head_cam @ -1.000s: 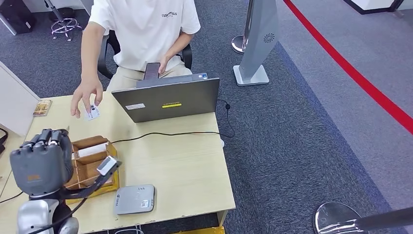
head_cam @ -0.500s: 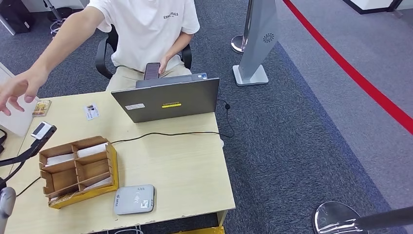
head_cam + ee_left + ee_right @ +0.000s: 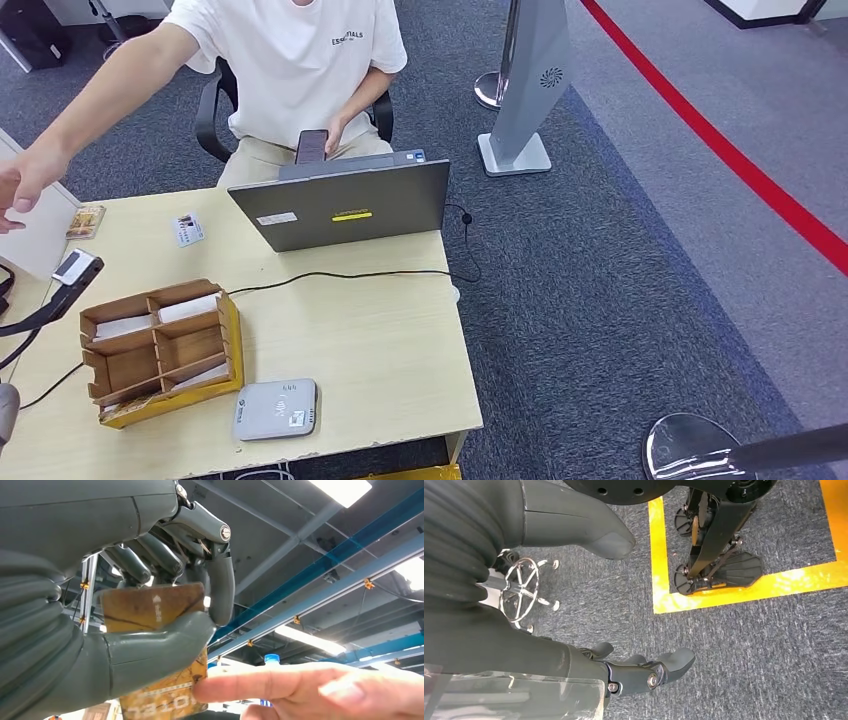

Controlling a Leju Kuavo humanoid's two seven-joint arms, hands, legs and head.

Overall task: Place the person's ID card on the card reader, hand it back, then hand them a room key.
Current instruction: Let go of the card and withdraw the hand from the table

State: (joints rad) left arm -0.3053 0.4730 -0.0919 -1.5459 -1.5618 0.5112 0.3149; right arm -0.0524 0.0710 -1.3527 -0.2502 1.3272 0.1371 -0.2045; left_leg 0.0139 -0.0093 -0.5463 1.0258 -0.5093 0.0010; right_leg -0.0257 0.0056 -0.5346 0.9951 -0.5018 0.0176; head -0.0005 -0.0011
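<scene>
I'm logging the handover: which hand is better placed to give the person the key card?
Left. The left hand already pinches the key card, raised, and the person's fingers touch its edge. The right hand hangs over the floor, holding nothing.

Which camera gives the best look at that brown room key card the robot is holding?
The left wrist view: the brown, wood-patterned room key card sits close up, pinched in the left hand, with a person's fingers touching it. The head view and right wrist view give no clear sight of the card.
</scene>
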